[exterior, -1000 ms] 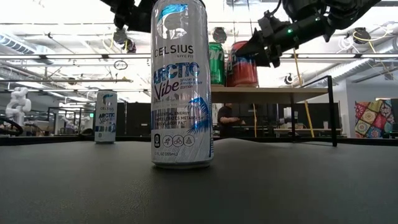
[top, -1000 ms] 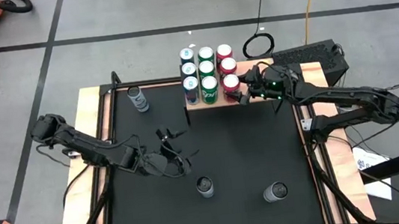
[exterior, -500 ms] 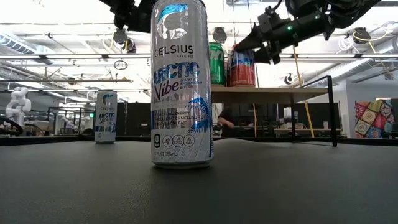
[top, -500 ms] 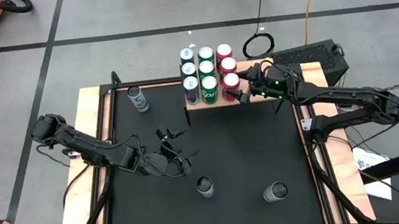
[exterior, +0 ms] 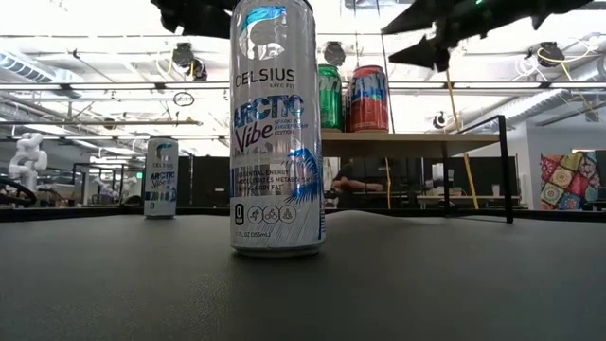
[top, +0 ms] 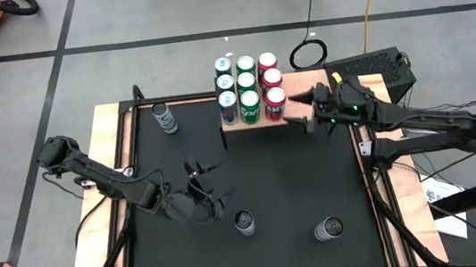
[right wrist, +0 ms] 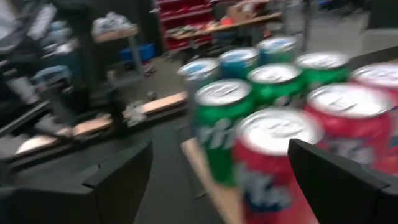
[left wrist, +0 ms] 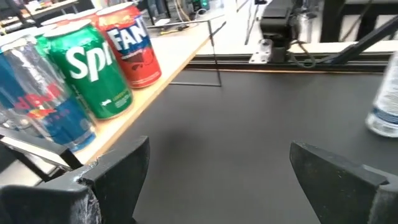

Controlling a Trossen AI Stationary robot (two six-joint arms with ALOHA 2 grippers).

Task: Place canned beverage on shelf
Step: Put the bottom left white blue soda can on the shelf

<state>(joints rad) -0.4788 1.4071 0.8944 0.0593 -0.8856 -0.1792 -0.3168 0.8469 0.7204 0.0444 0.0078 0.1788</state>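
Observation:
The shelf (top: 247, 131), a light-wood board on thin black legs, stands at the table's far side and carries several upright cans in rows. The red can (top: 276, 100) stands at its front middle and also shows in the low view (exterior: 367, 98) and the right wrist view (right wrist: 280, 155). My right gripper (top: 297, 111) is open and empty, just right of that can and apart from it; the right wrist view (right wrist: 217, 186) shows its fingers spread wide. My left gripper (top: 210, 183) is open and empty above the table's middle left; the left wrist view (left wrist: 217, 180) shows it facing the shelf.
Three slim white cans stand on the black mat: one at the far left (top: 164, 117), one near the front middle (top: 245, 223), close to the low camera (exterior: 276, 128), and one at the front right (top: 328, 228). Wooden rails border the mat.
My right gripper has let go of the red can, which now stands at the shelf's front middle. The gripper has drawn back toward the table's right edge and risen. My left gripper has shifted slightly toward the near edge.

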